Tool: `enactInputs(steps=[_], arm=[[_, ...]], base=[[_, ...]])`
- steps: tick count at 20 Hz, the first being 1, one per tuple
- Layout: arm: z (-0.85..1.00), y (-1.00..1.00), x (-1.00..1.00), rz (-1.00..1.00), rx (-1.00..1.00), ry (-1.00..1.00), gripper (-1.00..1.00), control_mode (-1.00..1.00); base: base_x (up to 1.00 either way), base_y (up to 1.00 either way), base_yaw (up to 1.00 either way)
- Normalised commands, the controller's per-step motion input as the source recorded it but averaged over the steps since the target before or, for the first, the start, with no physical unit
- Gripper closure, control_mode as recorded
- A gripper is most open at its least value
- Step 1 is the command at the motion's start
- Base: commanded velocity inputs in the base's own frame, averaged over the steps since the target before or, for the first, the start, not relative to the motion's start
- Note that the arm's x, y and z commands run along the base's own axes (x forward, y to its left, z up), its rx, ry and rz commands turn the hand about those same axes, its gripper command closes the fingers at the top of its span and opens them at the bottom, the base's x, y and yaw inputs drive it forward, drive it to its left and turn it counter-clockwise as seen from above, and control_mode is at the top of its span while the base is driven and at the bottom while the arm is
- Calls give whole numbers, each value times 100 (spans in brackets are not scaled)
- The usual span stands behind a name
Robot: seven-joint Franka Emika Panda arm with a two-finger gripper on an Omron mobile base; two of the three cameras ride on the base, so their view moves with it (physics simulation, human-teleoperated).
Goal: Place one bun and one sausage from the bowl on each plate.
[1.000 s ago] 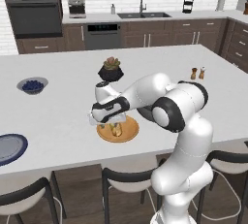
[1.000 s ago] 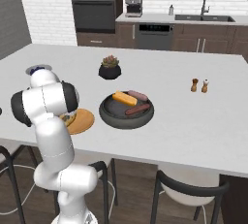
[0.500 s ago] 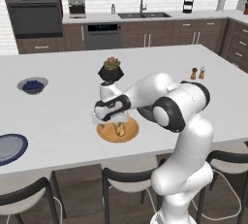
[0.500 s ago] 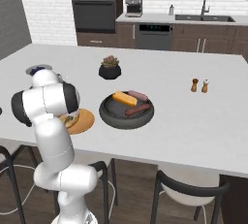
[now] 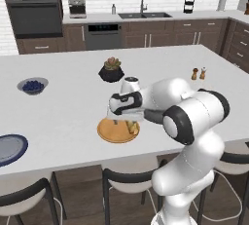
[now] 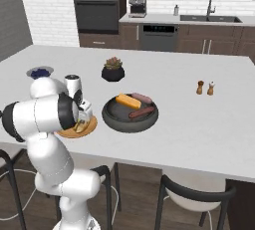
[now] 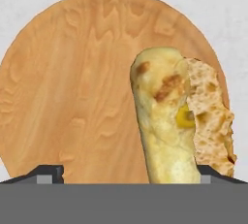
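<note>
Step in hand, by my read: first bun (image 7: 169, 126) is down on the orange-tan plate (image 5: 109, 132) w/ the gripper (image 7: 131, 175) just above it, fingers (image 7: 46, 173) spread wide and nothing pinched, so bun no. 1 is already released, and the gripper has since moved right w/ the bun sliding along at one finger. The bun lies toward one side of the plate, split open w/ crumb showing, up against one fingertip. Bowl (image 6: 115, 119) sits just beside that plate on the worktop (image 5: 73, 107), holding another bun (image 6: 128, 100) and two sausages (image 6: 141, 112). Blue plate (image 5: 8, 148) is well apart at the worktop's near left edge, bare as far as I can see. Next move prob: lift straight up clear of the bun w/o nudging it, swing over to the bowl, pick a sausage and set it alongside this bun; then bun + sausage for the blue plate, which is a long reach and may need the base to drive. Surface: pale, smooth island worktop, also carrying a black plant pot (image 5: 111, 71), small bowl of blueberries (image 5: 32, 85), salt & pepper shakers (image 5: 198, 73). Room: dark wood cabinets, wall oven (image 5: 36, 12), coffee maker (image 5: 77, 7), sink w/ tap (image 5: 143, 8) under a window, white brick wall, stools (image 5: 133, 190) at the near side.
</note>
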Motion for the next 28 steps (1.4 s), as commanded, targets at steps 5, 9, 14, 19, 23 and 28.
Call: enactInputs(steps=[5,9,14,19,23,28], arm=[[47,23,-3,2,19,-21,-100,-100],[36,24,0,9,14,-44,-100,-100],[-60,-1,0,3,11,-30,-100,-100],[-90,-18,-16,3,11,-38,-100,-100],[-94,-33,-64,0,11,-32,-100,-100],[-68,-38,-54,0,12,-16,-100,-100]], base=[[0,0,0],[0,0,0],[0,0,0],[0,0,0],[0,0,0],[0,0,0]])
